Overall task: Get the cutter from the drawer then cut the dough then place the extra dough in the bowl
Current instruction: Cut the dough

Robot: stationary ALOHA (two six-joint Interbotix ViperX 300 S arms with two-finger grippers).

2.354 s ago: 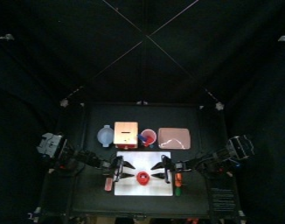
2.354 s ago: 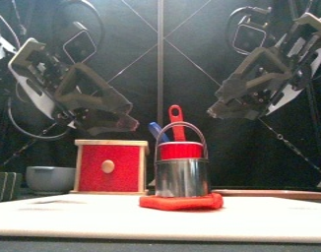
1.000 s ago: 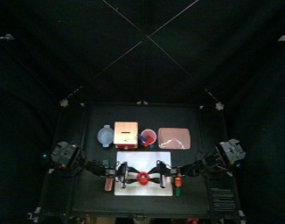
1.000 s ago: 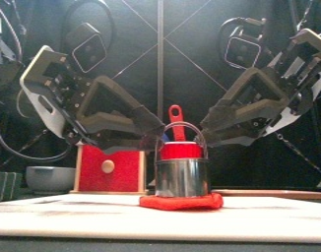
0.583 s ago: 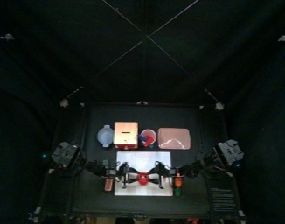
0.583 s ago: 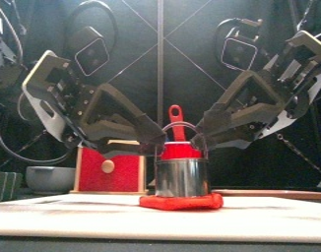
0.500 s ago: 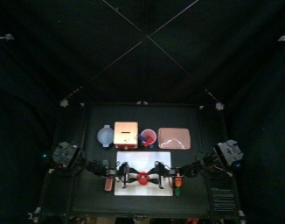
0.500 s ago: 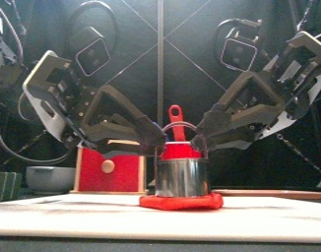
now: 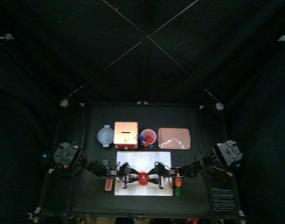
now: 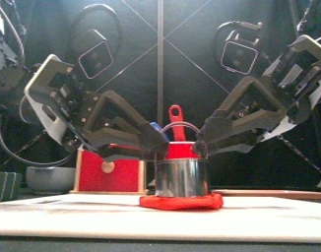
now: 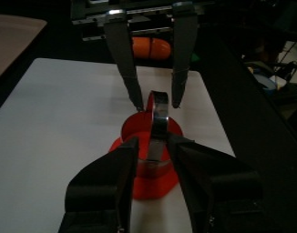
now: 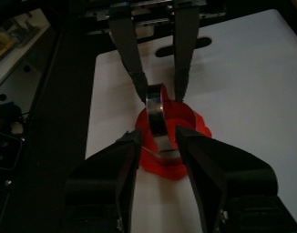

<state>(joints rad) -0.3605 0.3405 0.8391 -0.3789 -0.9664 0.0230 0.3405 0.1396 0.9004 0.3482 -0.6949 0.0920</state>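
The round metal cutter (image 10: 183,179) stands on the red dough (image 10: 180,202) in the middle of the white cutting board (image 10: 71,212). Both arms lean in over it from their own sides. My left gripper (image 10: 156,155) reaches the cutter's upper left side and my right gripper (image 10: 207,150) its upper right. In the left wrist view the left gripper (image 11: 158,150) has its jaws close against the cutter (image 11: 158,123). In the right wrist view the right gripper (image 12: 161,136) holds the cutter (image 12: 159,114) the same way, with dough (image 12: 176,123) around its foot.
Behind the board stand, in a row, the blue-grey bowl (image 9: 105,136), the wooden box (image 9: 126,134) with its red drawer front (image 10: 97,172), the red cup (image 9: 149,136) with toy knives, and the pink tray (image 9: 176,137).
Both grippers have come down and inward from high at the sides and now meet at the cutter. In the last half second they sank only slightly. The cutter and dough stayed put.
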